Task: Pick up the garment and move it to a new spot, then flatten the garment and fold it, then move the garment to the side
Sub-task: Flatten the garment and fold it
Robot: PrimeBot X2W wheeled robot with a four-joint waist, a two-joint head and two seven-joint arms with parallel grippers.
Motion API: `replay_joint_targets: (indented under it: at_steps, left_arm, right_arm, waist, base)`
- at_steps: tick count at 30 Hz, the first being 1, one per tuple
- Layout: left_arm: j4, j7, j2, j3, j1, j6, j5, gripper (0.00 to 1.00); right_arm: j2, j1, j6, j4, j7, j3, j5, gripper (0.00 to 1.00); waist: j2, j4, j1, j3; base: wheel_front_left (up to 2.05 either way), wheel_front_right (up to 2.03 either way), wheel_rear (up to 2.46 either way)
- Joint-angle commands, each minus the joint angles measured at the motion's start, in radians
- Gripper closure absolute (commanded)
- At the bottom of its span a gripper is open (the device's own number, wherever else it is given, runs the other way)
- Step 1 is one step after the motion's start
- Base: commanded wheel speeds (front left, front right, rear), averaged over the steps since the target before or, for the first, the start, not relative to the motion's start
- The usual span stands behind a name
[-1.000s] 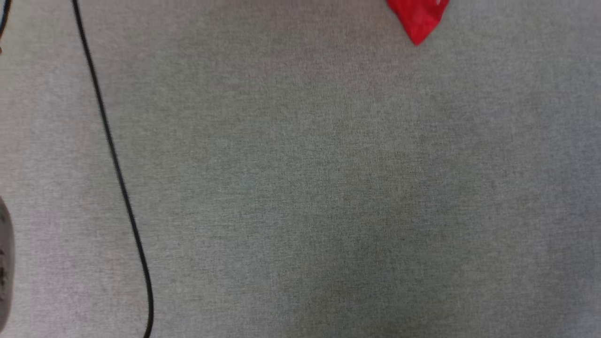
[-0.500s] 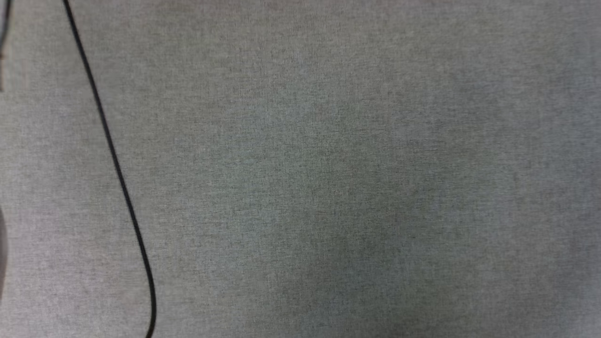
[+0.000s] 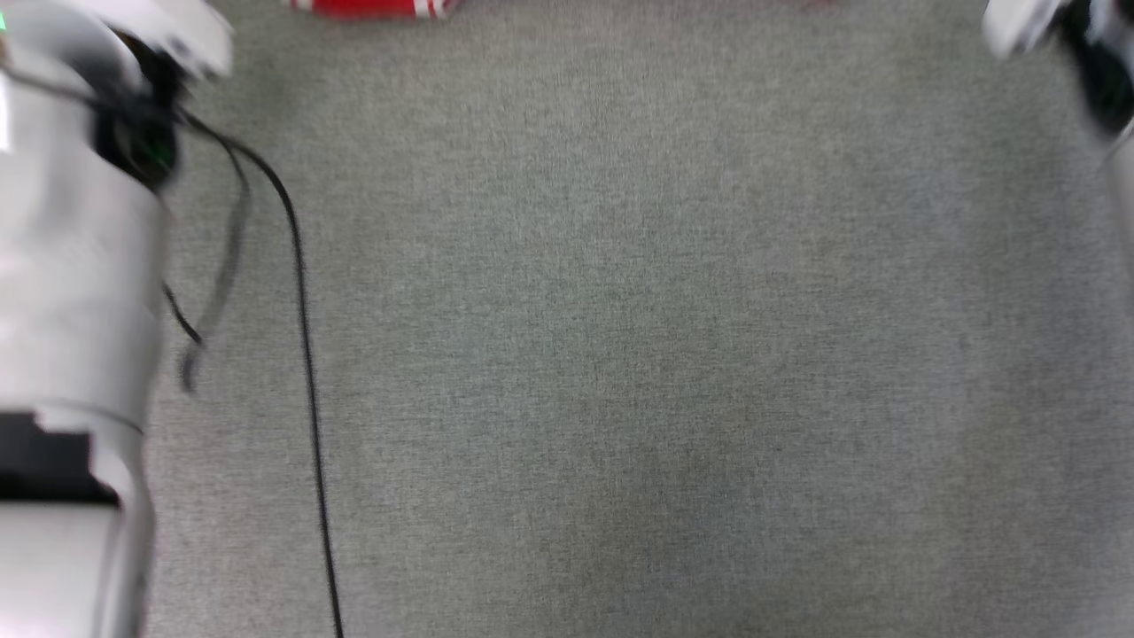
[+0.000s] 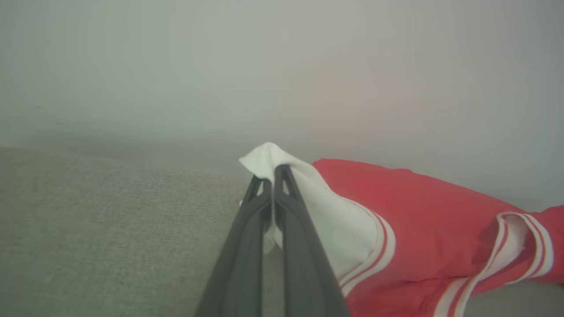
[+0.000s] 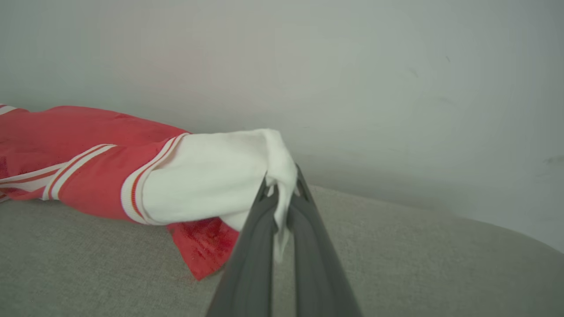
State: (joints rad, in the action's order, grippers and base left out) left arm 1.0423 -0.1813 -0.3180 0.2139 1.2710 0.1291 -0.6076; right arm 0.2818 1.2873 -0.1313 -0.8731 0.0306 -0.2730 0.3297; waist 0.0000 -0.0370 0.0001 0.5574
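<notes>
1. Gripping one white sleeve, the left gripper (image 4: 273, 174) has its jaws clamped together on the cloth in the left wrist view. The sleeve tip pokes out past them toward 12 o'clock.
2. From that pinch the garment (image 4: 423, 207) runs off toward 3 o'clock. First comes the white sleeve, then the red-and-white striped seam, then the red body, with more striped trim near the 4 o'clock edge.
3. In the right wrist view the right gripper (image 5: 282, 185) has its jaws clamped on the other white sleeve. A tuft of white cloth is squeezed between them and hangs just below the pinch.
4. There the garment stretches from the jaws toward 9 o'clock. A red corner droops toward 6 o'clock under the sleeve, down to the grey cloth-covered table (image 5: 418, 264); I cannot tell whether it touches.
5. The long axis therefore runs sleeve to sleeve between the two grippers, across the robot's front, with each sleeve pointing outward.
6. In the head view a thin red strip with striped ends sits at the top edge near 11 o'clock, lying along the 9-to-3 line.
7. A blurred pale left forearm (image 3: 71, 266) stands at 9 o'clock with a black cable (image 3: 306, 354) just beside it. The blurred right arm (image 3: 1063, 27) is at 2 o'clock.
8. A plain pale wall (image 4: 176, 66) rises behind the table.
</notes>
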Motion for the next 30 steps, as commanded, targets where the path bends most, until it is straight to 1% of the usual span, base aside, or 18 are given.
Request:
replay_joint_targets:
  at_steps: [1, 5, 8, 14, 16, 22, 25, 28, 29, 30]
  left_arm:
    - [-0.025, -0.013, 0.005, 0.024, -0.069, 0.002, -0.025, 1.00]
    - [-0.088, -0.041, 0.000, 0.066, -0.226, 0.002, -0.088, 1.00]
    - [-0.140, -0.057, -0.019, 0.087, -0.343, 0.001, -0.124, 1.00]
    - [-0.227, -0.077, -0.050, 0.087, -0.565, 0.001, -0.161, 1.00]
    - [-0.258, -0.079, -0.049, 0.079, -0.638, -0.004, -0.169, 1.00]
    - [-0.377, -0.079, -0.062, 0.062, -0.832, -0.056, -0.188, 1.00]
    - [-0.462, -0.065, -0.075, 0.057, -0.936, -0.092, -0.196, 1.00]
    - [-0.558, -0.044, -0.090, 0.050, -1.040, -0.139, -0.202, 1.00]
    - [-0.558, -0.044, -0.090, 0.050, -1.040, -0.139, -0.202, 1.00]
    - [-0.596, -0.036, -0.095, 0.047, -1.074, -0.156, -0.207, 1.00]
  right_arm:
    - [0.007, -0.079, 0.001, -0.007, -0.019, -0.017, 0.029, 1.00]
    - [0.015, -0.243, 0.001, 0.005, -0.062, -0.036, 0.098, 1.00]
    - [0.027, -0.357, 0.001, 0.018, -0.086, -0.042, 0.140, 1.00]
    - [0.044, -0.565, 0.001, 0.075, -0.108, -0.025, 0.213, 1.00]
    - [0.054, -0.632, 0.001, 0.102, -0.115, -0.009, 0.222, 1.00]
    - [0.059, -0.836, 0.001, 0.209, -0.092, 0.060, 0.228, 1.00]
    - [0.046, -0.944, 0.001, 0.281, -0.067, 0.111, 0.217, 1.00]
    - [0.023, -1.060, 0.001, 0.367, -0.032, 0.172, 0.201, 1.00]
    - [0.023, -1.060, 0.001, 0.367, -0.032, 0.172, 0.201, 1.00]
    - [0.016, -1.100, 0.001, 0.399, -0.018, 0.194, 0.195, 1.00]
  waist:
    - [0.0000, 0.007, -0.0001, -0.040]
    - [0.0000, 0.013, -0.0001, -0.105]
    - [0.0000, 0.015, -0.0001, -0.159]
    - [0.0000, 0.020, -0.0001, -0.270]
    - [0.0000, 0.024, -0.0001, -0.307]
    - [0.0000, 0.032, -0.0001, -0.398]
    - [0.0000, 0.036, -0.0001, -0.434]
    - [0.0000, 0.042, -0.0001, -0.469]
    - [0.0000, 0.042, -0.0001, -0.469]
    - [0.0000, 0.045, -0.0001, -0.477]
  base:
    - [0.00, 0.00, 0.00]
    - [0.00, 0.00, 0.00]
    - [0.00, 0.00, 0.00]
    - [0.00, 0.00, 0.00]
    - [0.00, 0.00, 0.00]
    - [0.00, 0.00, 0.00]
    - [0.00, 0.00, 0.00]
    - [0.00, 0.00, 0.00]
    - [0.00, 0.00, 0.00]
    - [0.00, 0.00, 0.00]
